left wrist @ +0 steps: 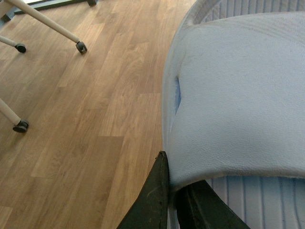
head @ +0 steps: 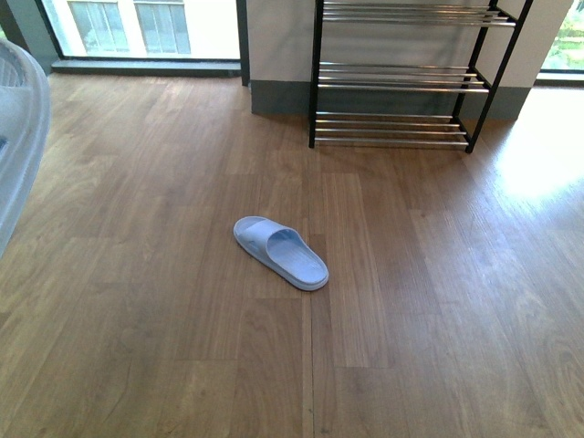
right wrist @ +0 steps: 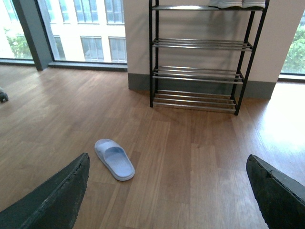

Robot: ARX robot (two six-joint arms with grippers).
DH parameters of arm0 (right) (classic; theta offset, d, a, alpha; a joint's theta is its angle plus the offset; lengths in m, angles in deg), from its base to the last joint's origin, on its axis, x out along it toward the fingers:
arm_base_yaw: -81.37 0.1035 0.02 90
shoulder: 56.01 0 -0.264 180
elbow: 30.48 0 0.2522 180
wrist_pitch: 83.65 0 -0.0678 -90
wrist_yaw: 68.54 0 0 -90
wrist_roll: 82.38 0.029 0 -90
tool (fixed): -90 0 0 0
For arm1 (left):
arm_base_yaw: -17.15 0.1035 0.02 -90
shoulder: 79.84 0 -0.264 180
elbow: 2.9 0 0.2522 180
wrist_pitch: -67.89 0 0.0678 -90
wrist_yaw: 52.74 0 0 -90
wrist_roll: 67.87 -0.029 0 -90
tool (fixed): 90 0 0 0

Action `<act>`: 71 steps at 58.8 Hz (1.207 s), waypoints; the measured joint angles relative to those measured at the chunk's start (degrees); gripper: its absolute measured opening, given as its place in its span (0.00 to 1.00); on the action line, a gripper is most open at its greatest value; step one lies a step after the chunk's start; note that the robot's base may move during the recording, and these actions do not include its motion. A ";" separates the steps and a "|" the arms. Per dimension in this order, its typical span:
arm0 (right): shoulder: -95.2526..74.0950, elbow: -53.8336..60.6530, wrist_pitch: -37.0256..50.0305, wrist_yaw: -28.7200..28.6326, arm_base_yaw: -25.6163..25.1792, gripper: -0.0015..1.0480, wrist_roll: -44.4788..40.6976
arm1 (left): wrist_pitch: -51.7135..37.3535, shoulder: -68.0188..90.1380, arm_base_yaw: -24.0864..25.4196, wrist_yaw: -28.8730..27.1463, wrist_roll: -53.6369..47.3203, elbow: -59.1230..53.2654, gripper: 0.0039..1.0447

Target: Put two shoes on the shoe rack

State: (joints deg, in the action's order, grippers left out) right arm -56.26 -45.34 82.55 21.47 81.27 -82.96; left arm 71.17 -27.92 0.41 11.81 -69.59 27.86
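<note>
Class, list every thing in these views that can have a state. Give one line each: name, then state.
floor slide: lying sole-down, not grasped.
held slide: lifted, pinched at its strap edge.
left end effector: shut on held slide.
right end effector: open, holding nothing.
shoe rack: standing upright.
</note>
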 joint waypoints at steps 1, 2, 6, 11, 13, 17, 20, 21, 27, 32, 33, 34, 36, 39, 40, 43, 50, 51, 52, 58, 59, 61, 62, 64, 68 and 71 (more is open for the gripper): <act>0.00 0.00 0.00 0.00 0.00 0.91 0.00 | 0.00 0.00 0.00 -0.02 0.00 0.00 0.02; 0.00 0.00 0.00 0.00 0.00 0.91 0.00 | 0.00 0.00 0.00 -0.02 0.00 0.00 0.02; 0.00 0.00 0.00 0.00 0.00 0.91 0.00 | 0.00 0.00 0.00 -0.04 0.00 0.00 0.02; 0.00 0.00 0.00 0.00 0.00 0.91 0.00 | 0.00 0.00 0.00 0.02 0.00 0.00 0.02; -0.02 0.00 0.00 0.00 0.00 0.91 0.00 | 0.00 0.00 0.00 0.00 -0.02 0.00 0.02; 0.00 0.00 0.00 0.00 0.00 0.91 0.00 | 0.00 0.00 0.00 -0.02 0.00 0.00 0.02; -0.02 0.00 0.00 0.02 0.00 0.91 0.00 | 0.00 -0.02 0.00 0.02 -0.02 0.00 0.02; 0.00 0.00 0.00 0.07 0.00 0.91 0.00 | 0.00 0.00 -0.02 0.13 -0.02 0.00 0.02; 0.00 0.00 0.00 0.04 0.00 0.91 0.00 | 0.00 0.00 -0.02 0.11 -0.02 0.00 0.02; -0.02 0.00 0.00 0.04 0.00 0.91 0.00 | 0.00 0.00 -0.02 0.11 -0.02 0.00 0.02; -0.02 0.00 0.00 0.04 0.00 0.91 0.00 | 0.00 0.00 -0.02 0.13 -0.02 0.00 0.02; 0.00 0.00 0.00 0.04 0.00 0.91 0.00 | 0.00 0.00 -0.02 0.15 -0.02 0.00 0.02; 0.00 0.00 0.00 0.04 0.00 0.91 0.00 | 0.00 0.00 -0.02 0.13 -0.02 0.00 0.02; -0.02 0.00 0.00 0.00 0.00 0.91 0.00 | 0.00 0.00 -0.02 0.09 -0.02 0.00 0.02; -0.02 0.00 0.00 0.02 0.00 0.91 0.00 | 0.00 0.00 -0.02 0.07 -0.02 0.00 0.02; 0.00 0.00 0.00 0.02 0.00 0.91 0.00 | 0.00 0.00 0.02 -0.02 -0.02 0.00 0.02; 0.00 0.00 0.00 -0.13 0.00 0.91 0.00 | 0.00 -0.02 0.02 0.02 -0.02 -0.02 0.02; 0.00 0.00 0.00 -0.04 0.00 0.91 0.00 | 0.00 -0.02 0.02 -0.02 -0.02 -0.02 0.02; 0.00 0.00 0.00 -0.17 0.00 0.91 0.00 | 0.00 -0.02 0.07 -0.09 -0.02 -0.02 0.02; 0.00 0.00 0.00 -0.22 0.00 0.91 0.00 | 0.00 -0.02 0.13 -0.09 -0.02 -0.02 0.02; 0.00 0.00 0.00 -0.22 0.00 0.91 0.00 | 0.00 -0.02 0.13 -0.07 -0.02 -0.02 0.02; 0.00 0.00 0.00 -0.22 0.00 0.91 0.00 | 0.00 -0.02 0.13 -0.04 -0.02 -0.02 0.02; 0.00 0.00 0.00 -0.22 0.00 0.91 0.00 | 0.00 -0.02 0.13 -0.04 -0.02 -0.02 0.02; 0.00 0.00 0.00 -0.22 0.00 0.91 0.00 | 0.00 -0.02 0.13 -0.07 -0.02 -0.02 0.02; 0.00 0.00 0.00 -0.17 0.00 0.91 0.00 | 0.00 -0.02 0.13 -0.04 -0.02 -0.02 0.02; 0.00 0.00 0.00 -0.17 0.00 0.91 0.00 | 0.00 -0.02 0.13 -0.02 -0.02 -0.02 0.02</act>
State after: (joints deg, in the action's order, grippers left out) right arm -56.26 -45.34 82.55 21.30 81.27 -82.96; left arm 71.17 -27.94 0.54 11.79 -69.61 27.84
